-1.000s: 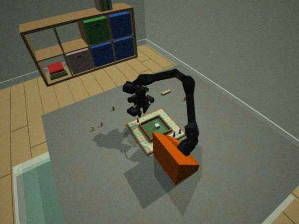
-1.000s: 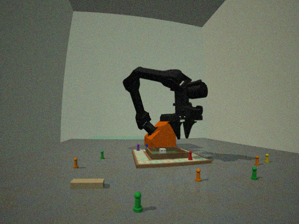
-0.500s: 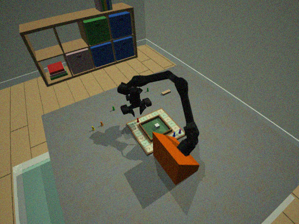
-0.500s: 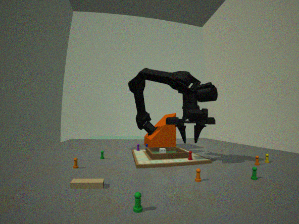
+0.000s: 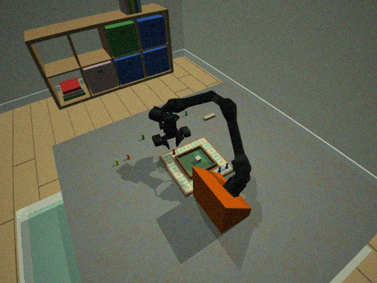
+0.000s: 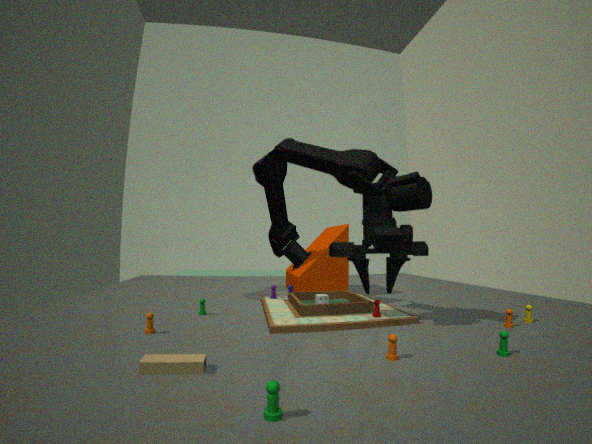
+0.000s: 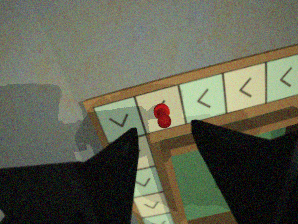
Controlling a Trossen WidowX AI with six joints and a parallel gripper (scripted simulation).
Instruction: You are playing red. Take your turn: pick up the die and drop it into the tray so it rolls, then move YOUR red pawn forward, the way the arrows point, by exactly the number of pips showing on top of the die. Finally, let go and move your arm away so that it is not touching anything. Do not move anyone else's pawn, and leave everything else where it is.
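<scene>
The red pawn (image 5: 174,152) (image 6: 377,309) (image 7: 162,111) stands on the board (image 5: 178,174) (image 6: 300,320) (image 7: 245,90), on the cell beside the shaded corner cell. My gripper (image 5: 173,146) (image 6: 379,292) (image 7: 164,129) is open and empty, pointing down above the red pawn. In the wrist view the pawn shows between and just beyond the fingertips. The white die (image 5: 198,158) (image 6: 321,299) lies in the tray (image 5: 188,161) (image 6: 335,307) (image 7: 195,185); its top pips are too small to read.
A blue pawn (image 5: 220,170) (image 6: 290,289) and a purple pawn (image 5: 227,166) (image 6: 273,292) stand on the board near the orange base (image 5: 220,204). Off the board are a wooden block (image 5: 209,116) (image 6: 173,364), a yellow pawn (image 5: 117,162) (image 6: 528,314) and several green and orange pawns.
</scene>
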